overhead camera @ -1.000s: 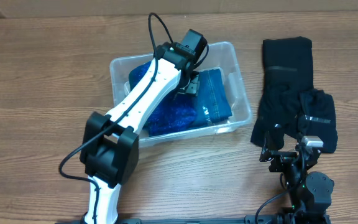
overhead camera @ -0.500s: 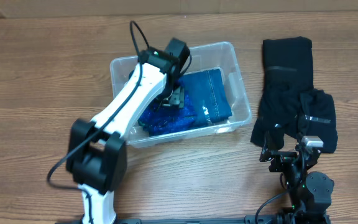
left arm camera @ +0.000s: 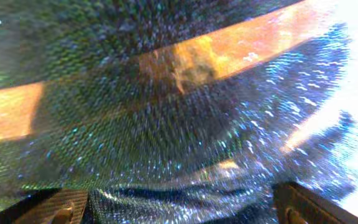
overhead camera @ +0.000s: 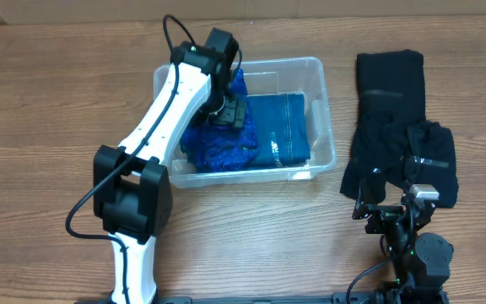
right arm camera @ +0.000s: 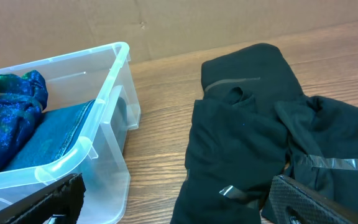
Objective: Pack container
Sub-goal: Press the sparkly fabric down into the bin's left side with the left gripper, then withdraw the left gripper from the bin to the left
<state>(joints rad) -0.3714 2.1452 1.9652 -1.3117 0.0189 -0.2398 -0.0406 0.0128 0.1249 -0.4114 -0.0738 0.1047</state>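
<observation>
Wooden table (overhead camera: 57, 101); sparkly blue cloth (overhead camera: 218, 150) inside container (overhead camera: 321, 84) half hidden by left gripper (overhead camera: 229, 114)

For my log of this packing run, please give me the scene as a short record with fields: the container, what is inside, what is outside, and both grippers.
container: clear plastic, on the table, no lid in view
inside: blue cloth, glittery; denim, folded, beside it
outside: black clothes on the table, on the right arm's side
left gripper: open, down in the container over the blue cloth
right gripper: open, holding nothing, near the black clothes
</observation>
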